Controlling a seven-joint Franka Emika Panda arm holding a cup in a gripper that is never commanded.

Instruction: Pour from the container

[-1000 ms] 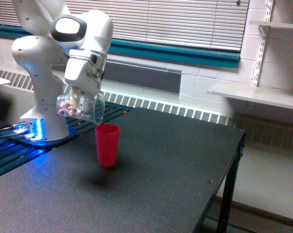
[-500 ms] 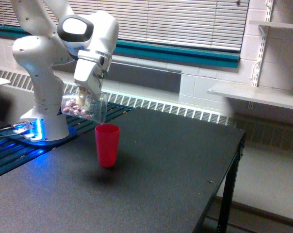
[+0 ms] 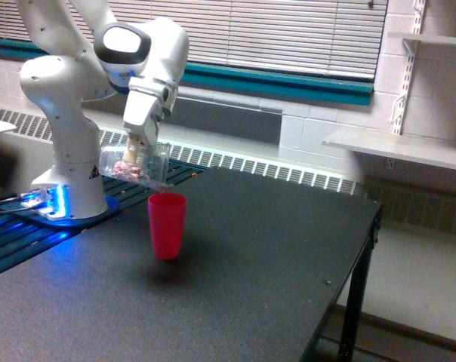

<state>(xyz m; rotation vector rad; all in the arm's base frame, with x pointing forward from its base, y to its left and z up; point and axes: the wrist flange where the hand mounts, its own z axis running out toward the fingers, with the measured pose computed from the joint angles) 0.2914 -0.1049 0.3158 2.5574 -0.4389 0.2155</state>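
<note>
A clear plastic container (image 3: 135, 164) with small pinkish-white candies inside hangs tipped nearly on its side, its mouth toward the exterior view's right. My gripper (image 3: 140, 148) is shut on it from above. The container's mouth is just above and slightly left of the rim of an upright red cup (image 3: 167, 225) standing on the dark table (image 3: 243, 271). The candies lie along the container's lower wall, spread toward the mouth. I cannot see any candy falling or inside the red cup.
The arm's white base (image 3: 66, 173) stands at the table's left end, with blue lights and cables beside it. The table's right edge (image 3: 368, 241) drops off to the floor. A wall shelf (image 3: 398, 147) hangs at the right, beyond the table.
The gripper has risen slightly and rotated further, tipping the nearly level container's mouth slightly further down. The candies have slid from the container's bottom toward its mouth. The red cup has stayed put.
</note>
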